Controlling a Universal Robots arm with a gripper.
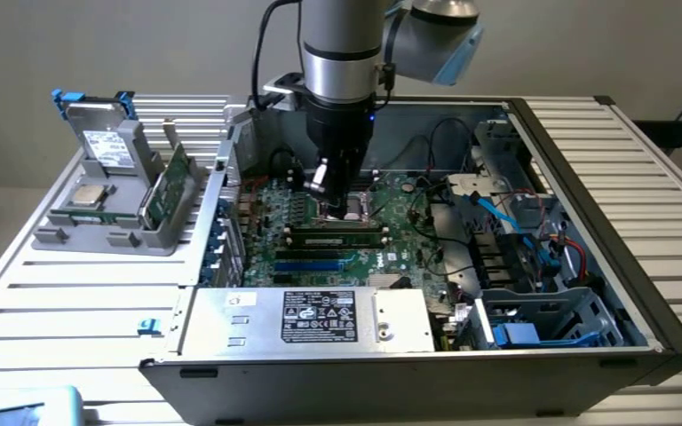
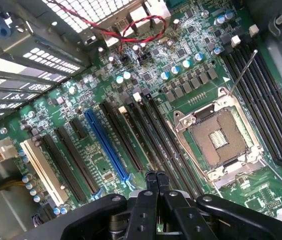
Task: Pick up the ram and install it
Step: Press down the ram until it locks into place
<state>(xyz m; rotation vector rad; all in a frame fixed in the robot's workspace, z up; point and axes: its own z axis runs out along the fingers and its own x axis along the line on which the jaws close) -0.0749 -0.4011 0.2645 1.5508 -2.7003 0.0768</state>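
Note:
The ram [image 1: 167,188], a narrow green board, stands on edge in a grey holder [image 1: 116,232] outside the case, at the exterior view's left. My gripper [image 1: 337,204] hangs inside the open computer case, low over the large green motherboard [image 1: 407,209] and far from that stick. In the wrist view the gripper [image 2: 156,176] is shut, its two black fingertips [image 2: 150,178] pressed together with nothing between them. Below it lie the CPU socket [image 2: 220,134] and the long black memory slots [image 2: 153,132]. A green strip with dark chips [image 1: 338,236] lies along the slots; I cannot tell whether it is a seated stick.
The holder also carries a grey boxy drive [image 1: 107,146] and a square chip [image 1: 90,196]. The power supply [image 1: 317,317] closes the case's front, and a blue-trimmed drive cage [image 1: 549,319] with cables [image 1: 501,209] fills the exterior view's right. Red wires [image 2: 131,30] run near the rear ports.

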